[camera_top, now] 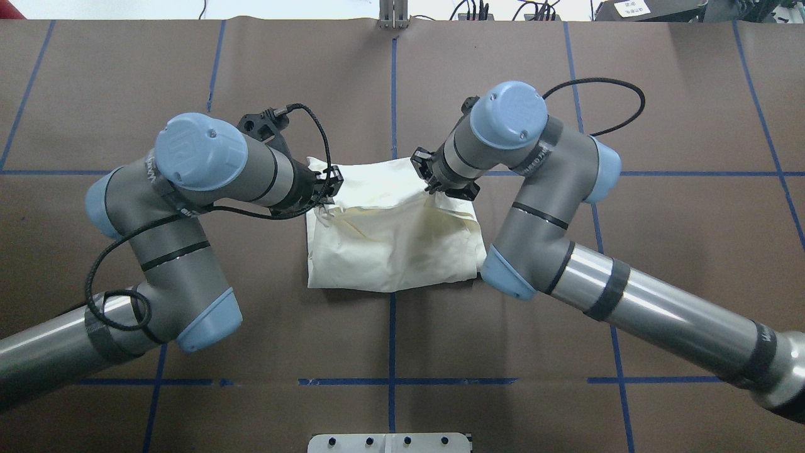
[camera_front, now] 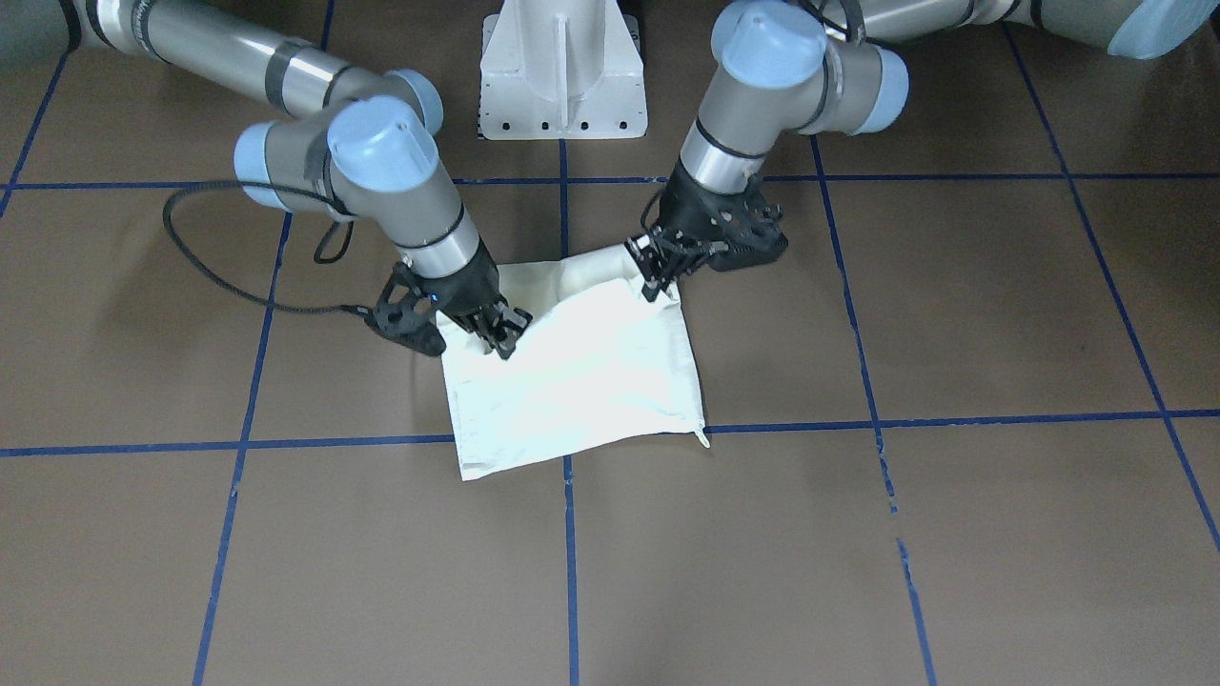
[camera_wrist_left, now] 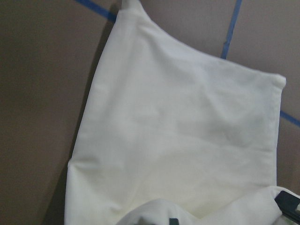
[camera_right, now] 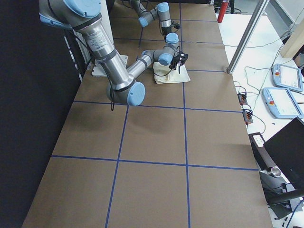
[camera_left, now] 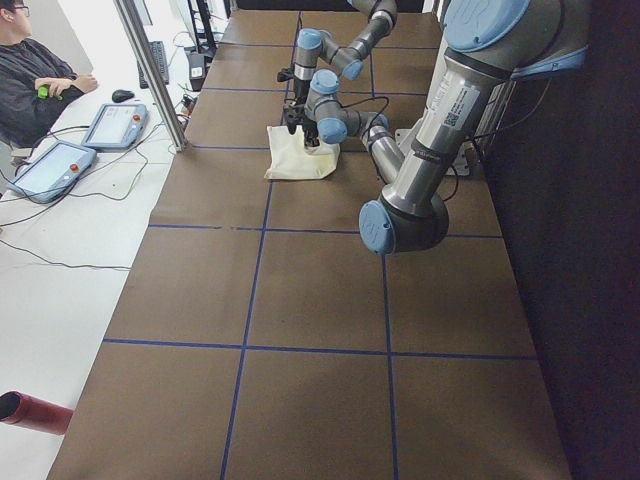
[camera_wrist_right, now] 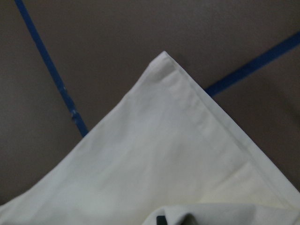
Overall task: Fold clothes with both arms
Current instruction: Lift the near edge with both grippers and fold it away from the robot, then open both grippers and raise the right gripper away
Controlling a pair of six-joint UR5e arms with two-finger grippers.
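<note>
The cream shirt (camera_front: 581,391) lies folded into a rough rectangle at the table's middle, plain side up (camera_top: 390,251); no print shows. My left gripper (camera_front: 656,278) is over one of its corners (camera_top: 328,187). My right gripper (camera_front: 502,341) is over the neighbouring corner (camera_top: 437,184). Each is shut on a raised fold of fabric held a little above the layers below. In the left wrist view the flat shirt (camera_wrist_left: 178,131) fills the frame, with bunched cloth at the bottom edge. The right wrist view shows a hemmed corner (camera_wrist_right: 187,108). The side views show the shirt small and far off (camera_left: 300,160) (camera_right: 172,75).
Brown table cover crossed by blue tape lines (camera_front: 567,534). The white pedestal base (camera_front: 562,71) stands behind the shirt. A black cable (camera_front: 205,257) loops off the right arm. A seated person (camera_left: 35,80), pendants (camera_left: 55,165) and a red cylinder (camera_left: 30,412) are on a side bench.
</note>
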